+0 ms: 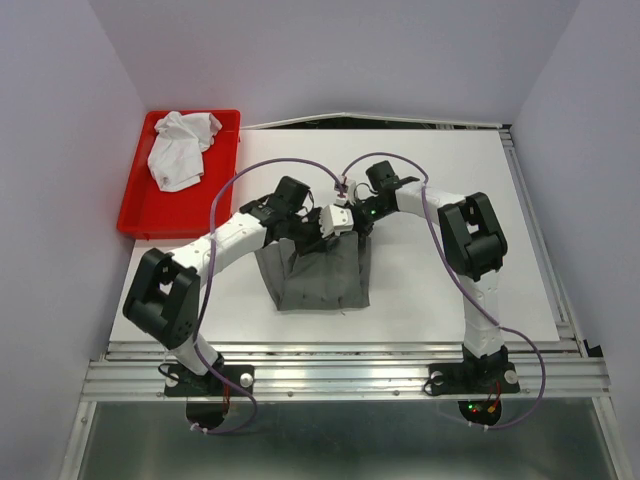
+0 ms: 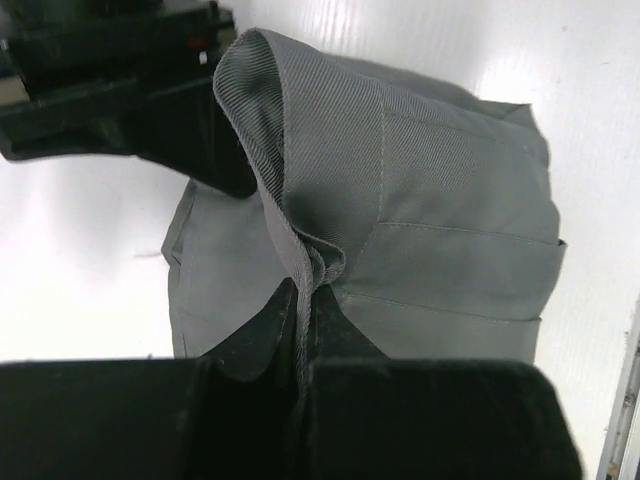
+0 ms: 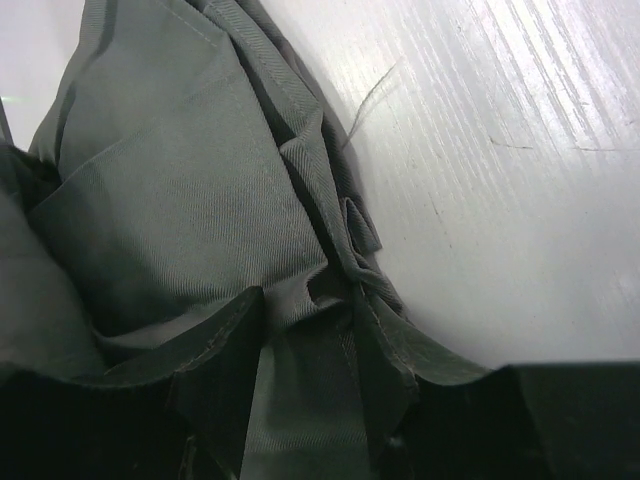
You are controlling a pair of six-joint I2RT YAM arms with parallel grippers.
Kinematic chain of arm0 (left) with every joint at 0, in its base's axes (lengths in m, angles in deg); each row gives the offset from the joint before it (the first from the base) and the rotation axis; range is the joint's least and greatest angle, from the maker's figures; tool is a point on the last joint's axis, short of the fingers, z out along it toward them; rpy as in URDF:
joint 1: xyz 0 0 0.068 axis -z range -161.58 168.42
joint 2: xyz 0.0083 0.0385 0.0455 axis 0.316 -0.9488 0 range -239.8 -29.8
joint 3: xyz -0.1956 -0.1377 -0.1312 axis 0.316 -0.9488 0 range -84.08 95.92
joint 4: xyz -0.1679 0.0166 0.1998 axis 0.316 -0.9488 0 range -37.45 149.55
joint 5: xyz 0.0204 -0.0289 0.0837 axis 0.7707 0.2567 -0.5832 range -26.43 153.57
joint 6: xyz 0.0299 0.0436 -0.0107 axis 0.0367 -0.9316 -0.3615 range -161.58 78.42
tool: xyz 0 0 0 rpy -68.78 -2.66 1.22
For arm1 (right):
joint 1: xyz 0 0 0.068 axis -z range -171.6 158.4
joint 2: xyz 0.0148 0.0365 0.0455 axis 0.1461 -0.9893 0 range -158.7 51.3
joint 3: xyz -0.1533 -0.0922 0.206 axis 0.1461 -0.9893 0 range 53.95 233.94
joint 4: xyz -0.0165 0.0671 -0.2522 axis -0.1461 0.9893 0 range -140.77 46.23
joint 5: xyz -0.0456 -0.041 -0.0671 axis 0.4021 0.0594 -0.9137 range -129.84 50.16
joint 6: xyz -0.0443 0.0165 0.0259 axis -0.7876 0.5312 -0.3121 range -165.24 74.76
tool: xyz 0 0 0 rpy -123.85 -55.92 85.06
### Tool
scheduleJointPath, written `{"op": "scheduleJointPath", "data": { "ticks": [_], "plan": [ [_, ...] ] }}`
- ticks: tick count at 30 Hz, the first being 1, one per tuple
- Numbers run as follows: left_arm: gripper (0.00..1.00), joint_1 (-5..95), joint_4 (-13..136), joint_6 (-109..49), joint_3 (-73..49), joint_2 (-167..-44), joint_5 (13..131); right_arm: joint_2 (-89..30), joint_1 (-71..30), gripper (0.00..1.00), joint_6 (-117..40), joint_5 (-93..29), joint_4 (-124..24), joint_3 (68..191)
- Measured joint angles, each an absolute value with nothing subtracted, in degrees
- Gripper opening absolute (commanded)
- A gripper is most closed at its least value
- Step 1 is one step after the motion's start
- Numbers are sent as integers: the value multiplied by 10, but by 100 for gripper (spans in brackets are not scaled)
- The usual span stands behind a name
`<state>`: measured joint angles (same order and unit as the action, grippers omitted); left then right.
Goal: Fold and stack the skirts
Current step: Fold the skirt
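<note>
The dark grey skirt (image 1: 322,278) lies at the table's middle, its far edge raised between both grippers. My left gripper (image 1: 318,226) is shut on a raised fold of that edge; in the left wrist view the fingers (image 2: 262,335) pinch the hem, with the gripper (image 2: 300,305) over the grey skirt (image 2: 440,230). My right gripper (image 1: 362,218) holds the skirt's far edge. In the right wrist view the gripper (image 3: 305,300) has bunched grey cloth (image 3: 180,190) between its fingers (image 3: 225,350). The white skirt (image 1: 182,147) lies crumpled in the red tray (image 1: 140,215).
The red tray stands at the far left of the white table (image 1: 450,270). Both arms cross over the table's middle, and purple cables (image 1: 225,195) loop above them. A metal rail (image 1: 340,375) runs along the near edge.
</note>
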<state>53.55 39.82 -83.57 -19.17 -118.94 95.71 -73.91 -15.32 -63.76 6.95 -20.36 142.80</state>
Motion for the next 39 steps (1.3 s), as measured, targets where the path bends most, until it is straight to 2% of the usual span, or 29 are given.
{"op": "scheduleJointPath", "data": {
  "ticks": [4,11,14,15,21,23,24,25,27,33,35,37,39],
  "plan": [
    [1,508,406,-833,-184,-1232,964,-739,-153,45,-644,69,-201,1428],
    [9,480,436,-841,-153,-1314,961,-739,-153,44,-651,69,-199,1428],
    [14,478,438,-844,-128,-1355,955,-739,-153,50,-656,69,-197,1428],
    [15,478,437,-843,-121,-1364,954,-739,-153,55,-657,70,-196,1428],
    [37,474,414,-833,-55,-1425,945,-725,-153,63,-666,26,-182,1437],
    [50,471,402,-827,-37,-1434,942,-717,-151,66,-668,-2,-178,1441],
    [61,469,393,-818,-26,-1437,940,-710,-149,68,-669,-23,-175,1441],
    [63,466,386,-813,-14,-1441,940,-707,-146,69,-670,-31,-173,1441],
    [66,458,369,-797,15,-1446,940,-695,-132,75,-679,-63,-162,1441],
    [67,427,306,-746,160,-1456,941,-637,-90,78,-695,-139,-128,1442],
    [67,413,304,-719,206,-1451,941,-614,-82,76,-689,-151,-115,1448],
    [65,402,316,-700,207,-1436,941,-598,-82,69,-672,-145,-95,1469],
    [58,387,327,-671,173,-1392,949,-582,-84,61,-640,-119,-87,1492]
  ]
}}
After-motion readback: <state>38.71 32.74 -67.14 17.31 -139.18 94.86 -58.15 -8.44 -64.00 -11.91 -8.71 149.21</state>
